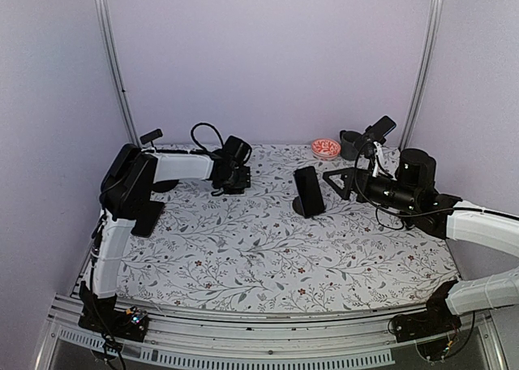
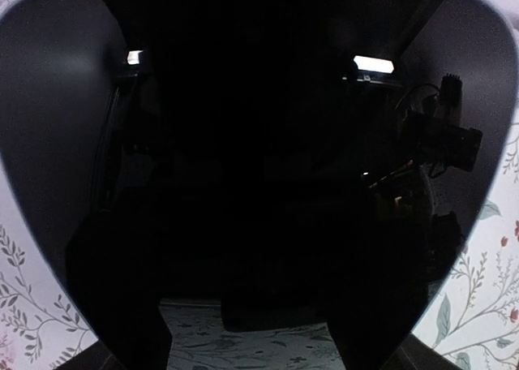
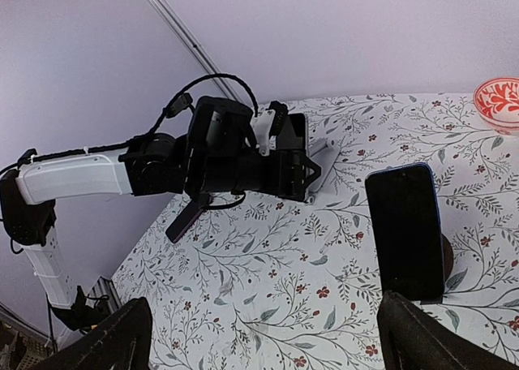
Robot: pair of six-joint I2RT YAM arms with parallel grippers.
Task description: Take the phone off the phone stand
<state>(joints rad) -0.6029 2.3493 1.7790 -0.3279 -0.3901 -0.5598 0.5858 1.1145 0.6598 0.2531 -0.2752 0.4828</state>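
The phone (image 3: pixel 404 232), black-screened with a blue edge, leans upright on a dark phone stand (image 3: pixel 447 256) near the middle of the floral table; the top view shows it as a dark slab (image 1: pixel 308 190). My right gripper (image 3: pixel 268 350) is open and empty, a short way right of the phone (image 1: pixel 339 183), which stands ahead near my right finger (image 3: pixel 430 337). My left gripper (image 1: pixel 243 178) hovers left of the stand, apart from it. Its wrist view is very dark; its fingers (image 2: pixel 122 305) stand apart with a glossy black slab between them.
A red-and-white bowl (image 1: pixel 326 148) and a black cup (image 1: pixel 350 144) sit at the back right, behind my right arm. Metal frame posts (image 1: pixel 113 62) rise at the back corners. The floral cloth (image 1: pixel 268 256) runs to the near rail.
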